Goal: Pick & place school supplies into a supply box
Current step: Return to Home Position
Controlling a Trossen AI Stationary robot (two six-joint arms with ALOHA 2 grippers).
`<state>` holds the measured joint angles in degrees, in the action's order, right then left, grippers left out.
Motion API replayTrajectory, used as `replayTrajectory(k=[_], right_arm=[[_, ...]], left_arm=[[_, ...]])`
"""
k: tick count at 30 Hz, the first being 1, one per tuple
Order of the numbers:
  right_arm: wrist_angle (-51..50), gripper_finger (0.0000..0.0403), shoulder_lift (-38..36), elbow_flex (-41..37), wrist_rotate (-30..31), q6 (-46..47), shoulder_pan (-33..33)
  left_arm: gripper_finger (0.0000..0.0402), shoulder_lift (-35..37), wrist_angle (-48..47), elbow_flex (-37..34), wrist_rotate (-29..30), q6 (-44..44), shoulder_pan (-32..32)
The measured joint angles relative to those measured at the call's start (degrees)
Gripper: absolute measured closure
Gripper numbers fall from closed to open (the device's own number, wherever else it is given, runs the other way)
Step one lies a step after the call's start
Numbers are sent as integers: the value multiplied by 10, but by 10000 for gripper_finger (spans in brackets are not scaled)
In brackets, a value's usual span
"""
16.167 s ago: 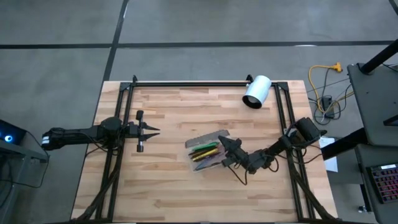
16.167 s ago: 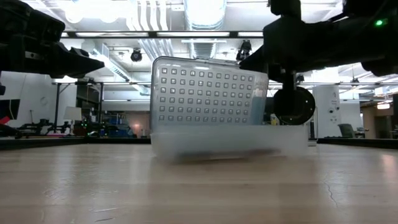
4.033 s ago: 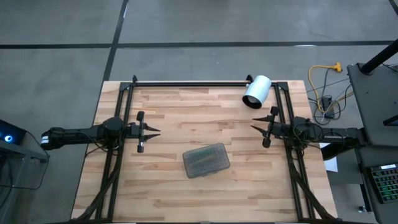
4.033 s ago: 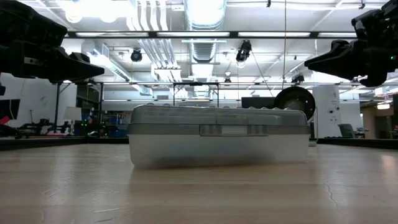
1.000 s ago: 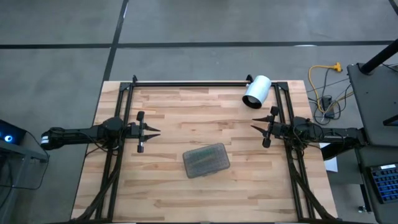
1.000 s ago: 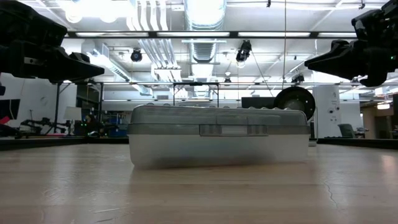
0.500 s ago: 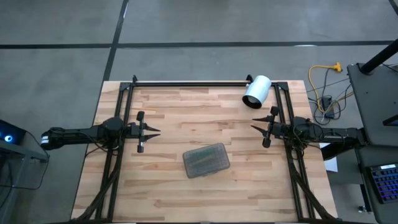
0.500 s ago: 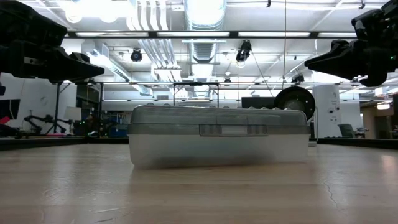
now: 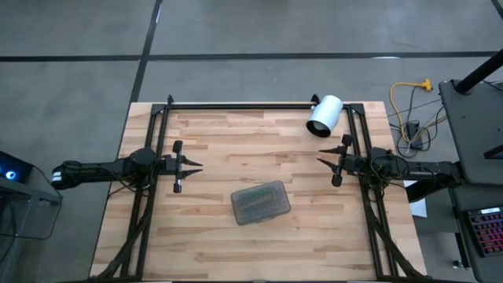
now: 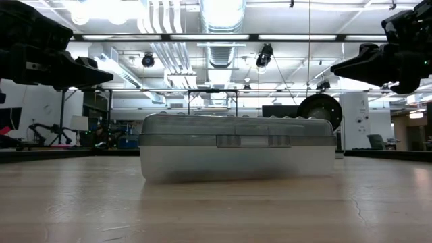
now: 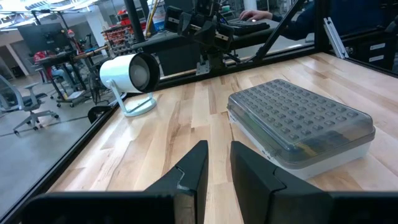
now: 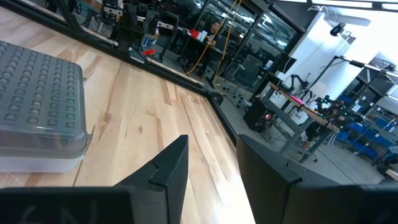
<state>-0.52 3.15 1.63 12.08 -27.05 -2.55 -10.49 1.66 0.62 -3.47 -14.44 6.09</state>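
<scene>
Looking at the supply box (image 9: 261, 203) lying flat on the wooden counter (image 9: 236, 134), roughly mid-counter and a bit toward the near edge, turned slightly askew. Noticing the grey lid (image 11: 292, 109) fully down, covered in a tidy grid of little bumps, over a milky see-through base with rounded corners. Spotting a small latch tab (image 10: 241, 141) on the near-facing side, sitting flush. Squinting for any lettering on that tab, way too small to tell. Catching only a yellowish smear of the school supplies (image 11: 308, 144) through the side wall, so not calling out which pen is which.

Finding the left claw (image 9: 196, 166) hovering over the left part of the counter, pointing right, fingers (image 11: 193, 171) parted by a narrow gap and gripping nothing. Finding the right claw (image 9: 322, 163) over by the right edge, pointing left, fingers (image 12: 171, 165) parted a bit wider, also gripping nothing. Seeing both up off the wood from the low view, well apart from the box, one on each side.

Also spotting a white cylinder (image 9: 324, 115) on a little stand at the far right corner, well apart from the box.
</scene>
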Motion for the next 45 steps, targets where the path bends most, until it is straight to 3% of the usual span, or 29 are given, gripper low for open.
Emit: replayTrajectory(k=[45], right_arm=[[0, 280, 0, 0, 0, 0, 0]], left_arm=[[348, 0, 0, 0, 0, 0, 0]])
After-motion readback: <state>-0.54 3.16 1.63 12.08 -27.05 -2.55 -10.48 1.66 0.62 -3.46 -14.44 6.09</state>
